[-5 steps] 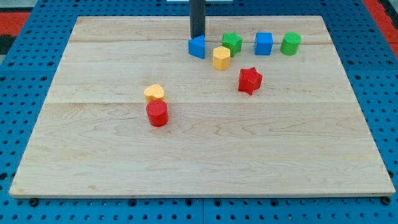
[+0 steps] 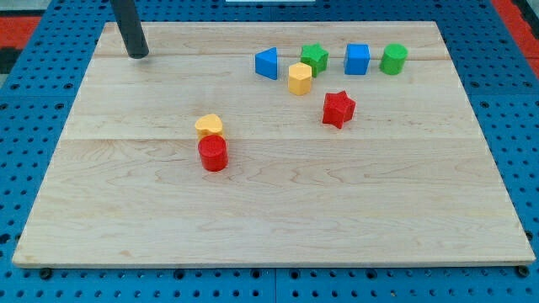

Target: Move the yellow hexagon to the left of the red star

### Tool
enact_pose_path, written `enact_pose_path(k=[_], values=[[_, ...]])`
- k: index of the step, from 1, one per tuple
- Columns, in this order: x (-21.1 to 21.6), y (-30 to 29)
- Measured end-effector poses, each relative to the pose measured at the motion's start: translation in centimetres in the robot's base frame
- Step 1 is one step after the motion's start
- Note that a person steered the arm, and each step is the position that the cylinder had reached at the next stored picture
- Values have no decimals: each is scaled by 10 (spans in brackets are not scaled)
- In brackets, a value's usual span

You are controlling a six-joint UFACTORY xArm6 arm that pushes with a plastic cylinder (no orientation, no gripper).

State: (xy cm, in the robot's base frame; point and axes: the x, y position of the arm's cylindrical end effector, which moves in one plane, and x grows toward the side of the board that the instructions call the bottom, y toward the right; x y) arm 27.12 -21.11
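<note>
1. Yellow hexagon (image 2: 299, 78) sits well to the right of my tip (image 2: 138, 55) and a little lower in the view, with the red star (image 2: 338, 109) just beyond it, lower and to its right; the two are near but apart.
2. The board (image 2: 269, 219) is pale wood on a blue pegboard (image 2: 522, 126).
3. The rod is bare, holding nothing, and my tip rests near the board's top-left corner, touching no block.
4. A row lies far right of my tip: blue triangle (image 2: 267, 63), green star (image 2: 315, 57) just behind the hexagon, blue cube (image 2: 357, 59), green cylinder (image 2: 393, 59).
5. Below and right of my tip, mid-board, a red cylinder (image 2: 213, 154) touches a yellow heart (image 2: 209, 126), which lies on its upper side.
</note>
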Motion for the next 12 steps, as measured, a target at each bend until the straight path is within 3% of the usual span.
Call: enact_pose_path(k=[4,6,7,8,9,12], values=[[39,-5],[137,-18],[163,-3],[162,10],[129,37],[116,153]])
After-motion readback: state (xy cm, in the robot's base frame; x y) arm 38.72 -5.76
